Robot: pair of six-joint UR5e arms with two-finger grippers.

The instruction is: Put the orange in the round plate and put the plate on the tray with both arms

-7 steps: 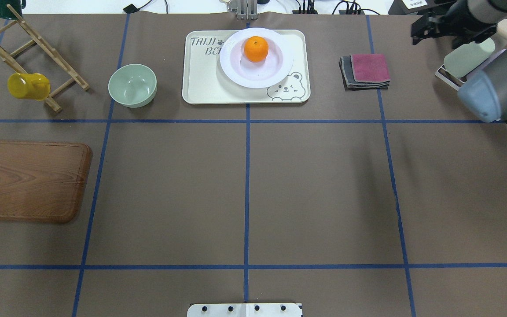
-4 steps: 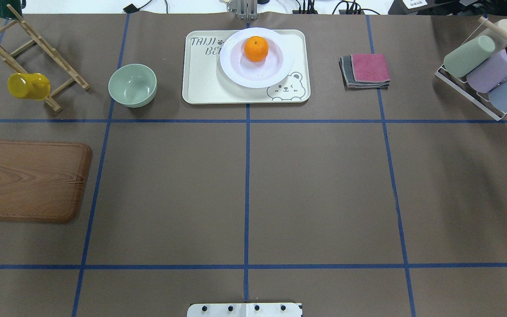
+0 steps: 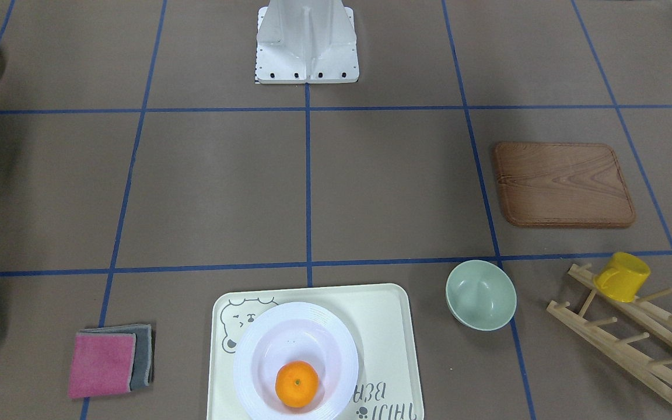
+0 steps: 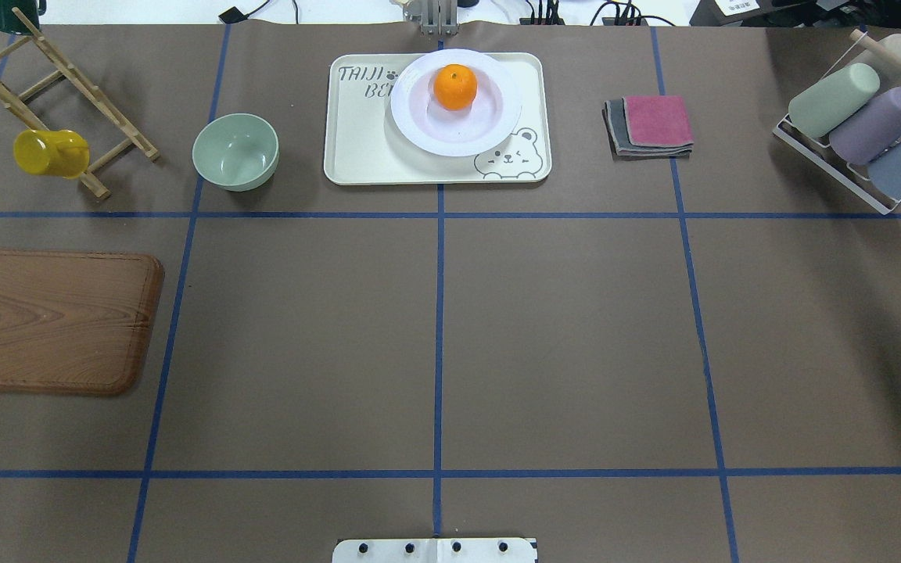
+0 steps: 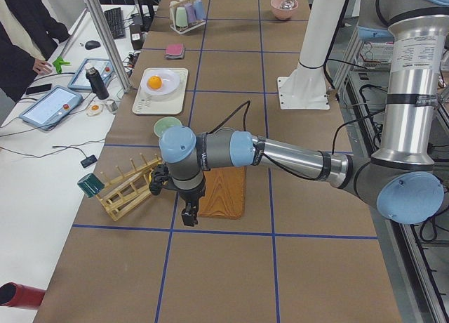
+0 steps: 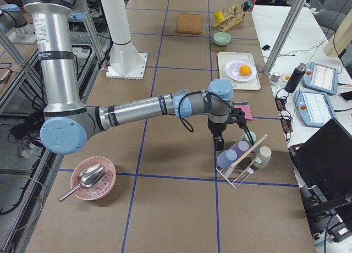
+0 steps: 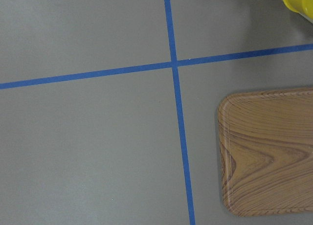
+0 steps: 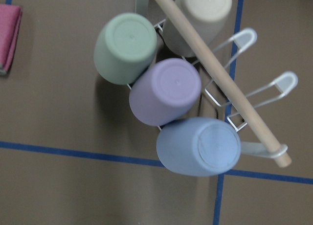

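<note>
The orange (image 4: 454,86) (image 3: 297,383) lies in the white round plate (image 4: 419,133) (image 3: 248,350). That plate stands on the cream bear tray (image 4: 357,148) (image 3: 382,326) at the table's far middle. Neither arm shows in the overhead or front-facing views. In the exterior left view my left gripper (image 5: 188,214) hangs over the table beside the wooden board, far from the tray; I cannot tell its state. In the exterior right view my right gripper (image 6: 219,144) hangs just above the cup rack; I cannot tell its state either. Neither wrist view shows fingers.
A pale green bowl (image 4: 235,151) sits left of the tray, folded cloths (image 4: 650,125) to its right. A wooden board (image 4: 52,320) and a peg rack with a yellow cup (image 4: 50,152) lie at the left. The cup rack (image 4: 857,125) stands far right.
My right arm has pulled out of the overhead view's top right corner, uncovering the cup rack. The orange, plate and tray have not moved.
</note>
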